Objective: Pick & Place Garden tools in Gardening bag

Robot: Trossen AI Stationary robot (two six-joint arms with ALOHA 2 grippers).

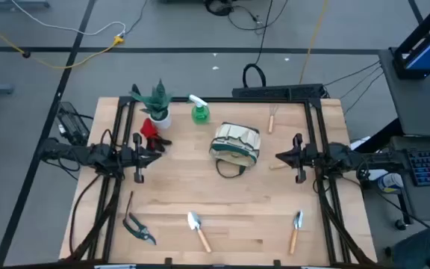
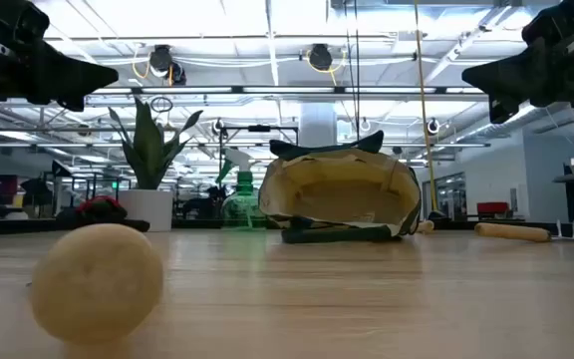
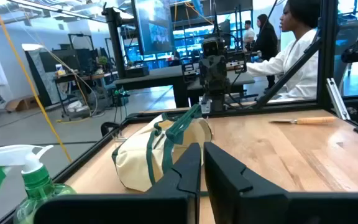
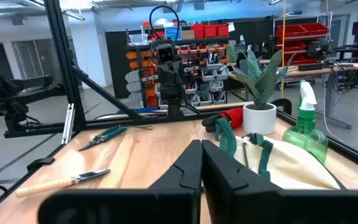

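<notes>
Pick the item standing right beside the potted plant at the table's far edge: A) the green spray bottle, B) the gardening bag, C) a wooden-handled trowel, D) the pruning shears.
A: the green spray bottle stands next to the potted plant, while both trowels and the shears lie along the near edge.

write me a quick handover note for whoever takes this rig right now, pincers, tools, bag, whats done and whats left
Left pincer: shut, empty, raised at the table's left side.
Right pincer: shut, empty, raised at the right side.
Gardening bag: mid-table, tipped on its side.
Tools, all lying outside the bag: two trowels at the near edge, pruning shears near left, thin wooden-handled tool far right, spray bottle and red item by the potted plant.
Done: nothing visibly bagged.
Left: every tool; probably stand the bag up first.
</notes>
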